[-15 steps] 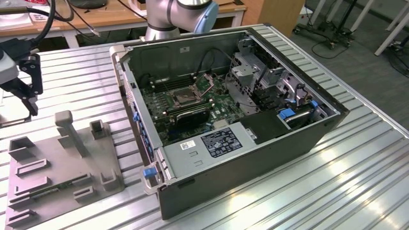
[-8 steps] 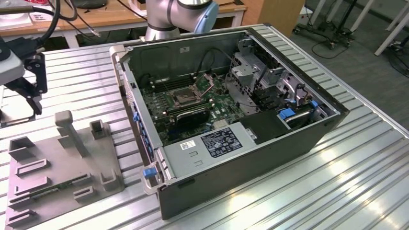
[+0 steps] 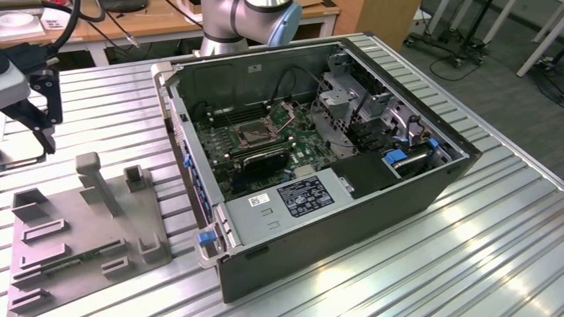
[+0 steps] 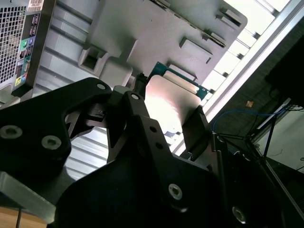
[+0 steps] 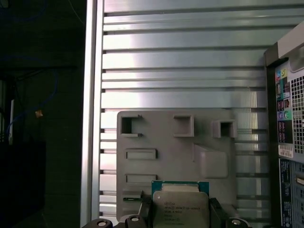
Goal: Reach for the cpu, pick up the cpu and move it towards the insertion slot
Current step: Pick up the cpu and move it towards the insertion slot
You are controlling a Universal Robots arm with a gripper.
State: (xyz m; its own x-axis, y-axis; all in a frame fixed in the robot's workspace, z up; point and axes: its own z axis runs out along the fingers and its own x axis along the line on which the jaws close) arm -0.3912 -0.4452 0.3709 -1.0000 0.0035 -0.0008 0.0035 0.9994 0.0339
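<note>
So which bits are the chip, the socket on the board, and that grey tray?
chip (image 5: pixel 181 209): first wrist view, middle of its metal top.
socket (image 3: pixel 253 134): exterior view, its dark centre.
grey tray (image 3: pixel 86 228): exterior view, bare flat patch of its base.

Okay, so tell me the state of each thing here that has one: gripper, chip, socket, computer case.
gripper: shut on the cpu.
cpu: held in the gripper, outside the case, metal top facing the first wrist view.
insertion slot: empty, dark centre showing.
computer case: lying on its side, side panel off, inside exposed.
</note>
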